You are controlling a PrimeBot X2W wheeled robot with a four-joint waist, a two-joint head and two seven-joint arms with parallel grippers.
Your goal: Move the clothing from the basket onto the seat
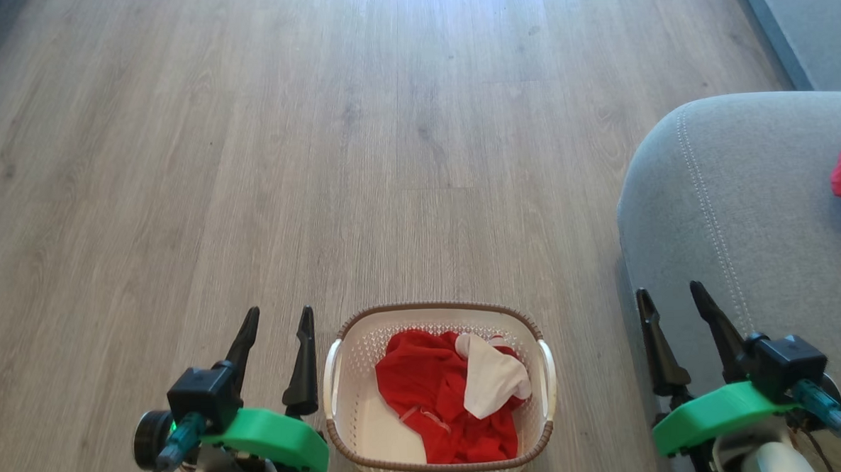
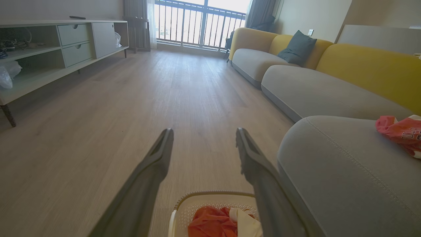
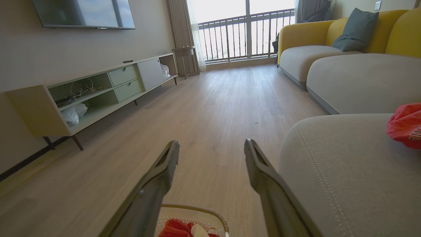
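Basket point(image 1: 434, 308) with red clothing point(image 1: 427, 395) inside

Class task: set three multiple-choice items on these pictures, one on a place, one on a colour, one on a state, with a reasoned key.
1. Where does the basket stand? A on the floor, left of the seat; B on top of the seat; C on a shelf.
2. What colours is the clothing in the basket? A blue and grey; B red and white; C black.
3. How are the left end effector and right end effector? A both shut; B one shut; C both open, holding nothing.
Key: 1 A, floorboards show around it; 2 B, red fabric with a white piece; 3 C, both stand spread, nothing between.
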